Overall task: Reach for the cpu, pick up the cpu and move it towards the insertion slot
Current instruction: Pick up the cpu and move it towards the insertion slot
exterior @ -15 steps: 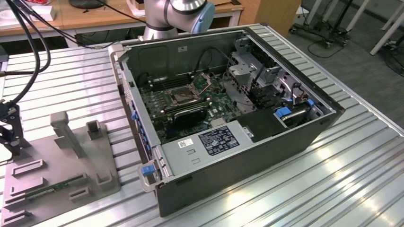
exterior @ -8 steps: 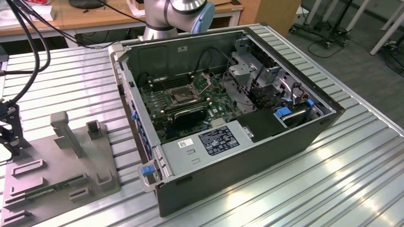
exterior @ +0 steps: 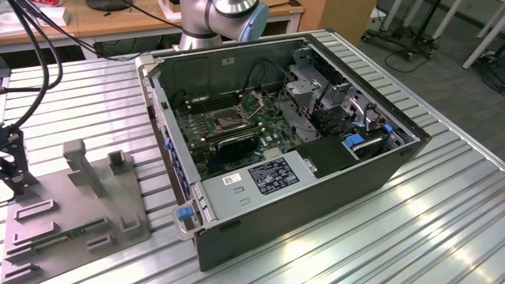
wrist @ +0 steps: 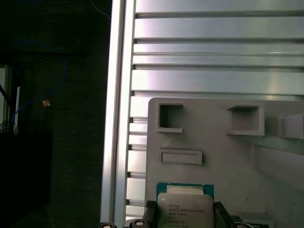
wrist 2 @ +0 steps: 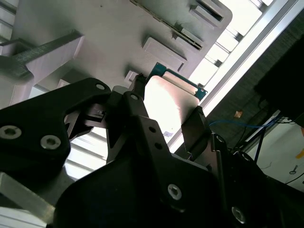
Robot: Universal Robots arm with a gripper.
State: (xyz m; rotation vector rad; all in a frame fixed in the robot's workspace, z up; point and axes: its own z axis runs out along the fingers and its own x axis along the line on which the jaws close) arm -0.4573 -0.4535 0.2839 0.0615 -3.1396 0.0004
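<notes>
Overall: bright, even overhead light in the exterior view.
Glare: white streaks on the ribbed table (exterior: 426, 201); in the second wrist view the chip (wrist 2: 166, 95) in the gripper (wrist 2: 167, 103) washes out pale, and the slats beyond it burn white.
Shadow: the gripper body is near-black; the floor (wrist: 52, 166) beside it is dark.

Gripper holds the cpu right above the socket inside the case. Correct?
No. The gripper holds the cpu above the grey tray on the table, outside the case, not above the socket; the first wrist view shows it.
</notes>
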